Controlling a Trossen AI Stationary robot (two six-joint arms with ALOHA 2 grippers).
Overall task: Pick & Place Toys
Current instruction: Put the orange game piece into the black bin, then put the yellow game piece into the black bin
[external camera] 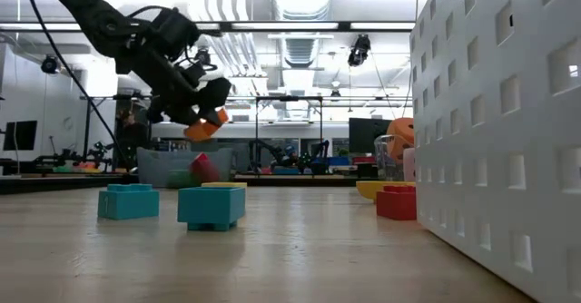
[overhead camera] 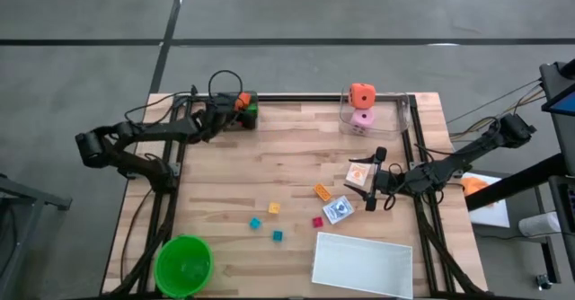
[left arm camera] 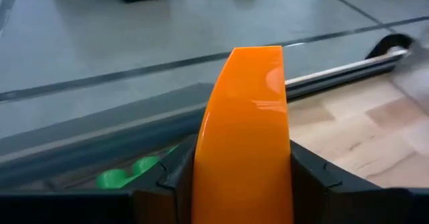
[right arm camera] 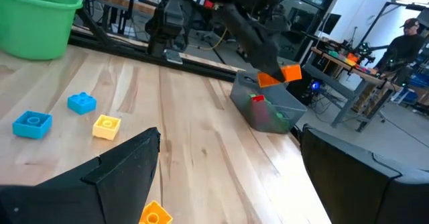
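Note:
My left gripper is at the table's far left corner, shut on an orange block. It hangs over a grey bin that holds a green brick and a red piece. My right gripper stands open near the right edge, beside a printed card, with nothing between its fingers. An orange cube sits on a pink die in a clear box. Small orange, yellow, teal and red bricks lie on the table. My left gripper pinches the orange block between its two fingers, one on each side. The fingers come from the table's left, slanting a little downward. The block's flat end points away from the gripper, and it is lifted clear above the grey bin.
A round green bowl stands at the near left corner and a white tray at the near right. A second card lies by the tray's far edge. A black rail runs along the far edge.

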